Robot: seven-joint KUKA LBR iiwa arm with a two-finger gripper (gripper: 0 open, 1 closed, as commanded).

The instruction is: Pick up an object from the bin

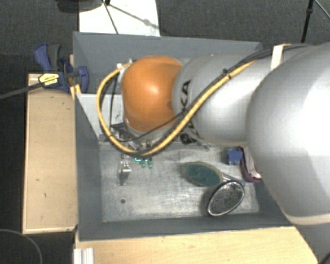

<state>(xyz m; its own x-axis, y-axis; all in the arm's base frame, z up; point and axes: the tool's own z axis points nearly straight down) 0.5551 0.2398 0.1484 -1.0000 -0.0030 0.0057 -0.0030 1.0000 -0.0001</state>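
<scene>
Gripper [123, 172]: low over bare bin [89, 191] floor, under the orange wrist cover [148, 92] (wide or narrow, cannot tell)
Dark green round pad [201, 174]: to its right, apart
Round metal sieve [226, 197]: farther right, beside pad

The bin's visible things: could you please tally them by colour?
Dark green: 1, the round pad.
Silver: 2, the round mesh strainer and a small metal piece.
Blue: 1, a small thing partly under the arm.
Purple: 1, a strip beside it.
Total: 5.
</scene>
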